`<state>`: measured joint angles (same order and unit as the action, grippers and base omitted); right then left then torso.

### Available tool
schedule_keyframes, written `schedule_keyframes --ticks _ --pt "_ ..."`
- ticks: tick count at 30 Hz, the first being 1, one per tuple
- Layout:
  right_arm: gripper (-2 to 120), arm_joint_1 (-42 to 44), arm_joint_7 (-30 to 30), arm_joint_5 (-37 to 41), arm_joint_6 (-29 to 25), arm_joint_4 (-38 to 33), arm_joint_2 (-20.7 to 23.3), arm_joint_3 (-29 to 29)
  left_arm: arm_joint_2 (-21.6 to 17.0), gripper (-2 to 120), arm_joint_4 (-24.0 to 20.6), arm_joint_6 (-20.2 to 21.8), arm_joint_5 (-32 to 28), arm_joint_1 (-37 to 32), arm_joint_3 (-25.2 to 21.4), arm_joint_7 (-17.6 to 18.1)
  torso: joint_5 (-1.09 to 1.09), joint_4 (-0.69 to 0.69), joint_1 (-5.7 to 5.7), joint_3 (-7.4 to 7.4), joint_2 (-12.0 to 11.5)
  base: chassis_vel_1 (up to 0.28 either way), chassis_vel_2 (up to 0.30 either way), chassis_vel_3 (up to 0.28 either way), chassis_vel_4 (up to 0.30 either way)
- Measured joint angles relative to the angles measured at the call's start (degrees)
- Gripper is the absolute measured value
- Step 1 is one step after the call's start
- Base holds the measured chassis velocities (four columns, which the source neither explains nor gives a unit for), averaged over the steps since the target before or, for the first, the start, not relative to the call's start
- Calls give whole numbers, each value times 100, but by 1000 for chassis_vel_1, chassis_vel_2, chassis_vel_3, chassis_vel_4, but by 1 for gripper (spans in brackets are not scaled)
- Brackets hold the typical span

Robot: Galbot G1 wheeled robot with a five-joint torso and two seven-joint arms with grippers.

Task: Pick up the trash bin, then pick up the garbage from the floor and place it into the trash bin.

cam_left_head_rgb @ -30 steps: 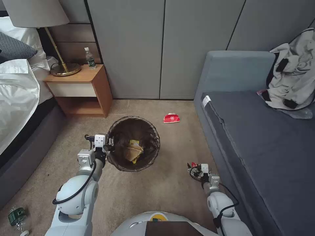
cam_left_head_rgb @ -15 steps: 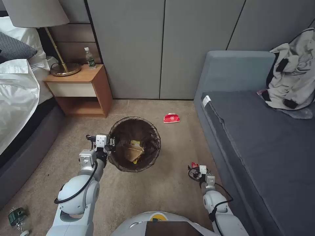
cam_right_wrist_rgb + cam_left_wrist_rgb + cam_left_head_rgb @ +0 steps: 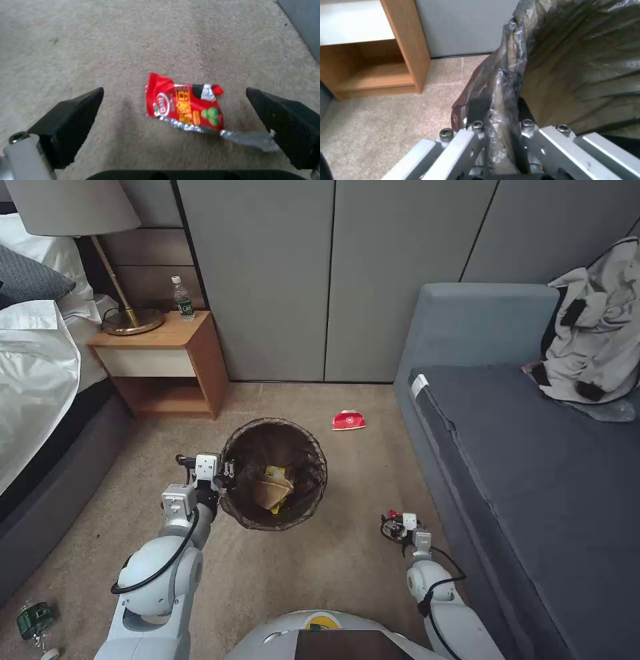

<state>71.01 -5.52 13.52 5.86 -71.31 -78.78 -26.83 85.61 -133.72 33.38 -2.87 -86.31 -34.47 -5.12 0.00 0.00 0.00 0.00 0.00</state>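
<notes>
On the carpet between the bed and the sofa (image 3: pixel 527 460), the left end effector (image 3: pixel 223 471) is clamped on the rim of the trash bin (image 3: pixel 313 483). In the left wrist view, the two fingers (image 3: pixel 476 110) pinch the folded dark bag and rim between them. The trash bin is carried in front of the robot, left of centre, and contains a yellow snack wrapper (image 3: pixel 274 471) and a tan paper bag (image 3: pixel 271 491).

The right end effector (image 3: pixel 393 525) is low over the carpet near the sofa base, fingers (image 3: pixel 71 115) spread wide and holding nothing. A red wrapper (image 3: pixel 185 106) lies flat on the carpet between them, touching neither finger.

A red-and-white carton (image 3: pixel 349 421) lies on the carpet beyond the trash bin, well apart from both end effectors. A green-labelled bottle (image 3: pixel 182 300) stands upright on the nightstand (image 3: pixel 170 357).
</notes>
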Motion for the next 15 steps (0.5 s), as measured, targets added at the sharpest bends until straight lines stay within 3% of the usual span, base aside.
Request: schedule_keyframes --ticks 15 --pt "100 -545 -22 1 140 583 70 148 -1 3 31 -1 2 9 -35 -7 0 0 0 0 0 0 0 0 0"
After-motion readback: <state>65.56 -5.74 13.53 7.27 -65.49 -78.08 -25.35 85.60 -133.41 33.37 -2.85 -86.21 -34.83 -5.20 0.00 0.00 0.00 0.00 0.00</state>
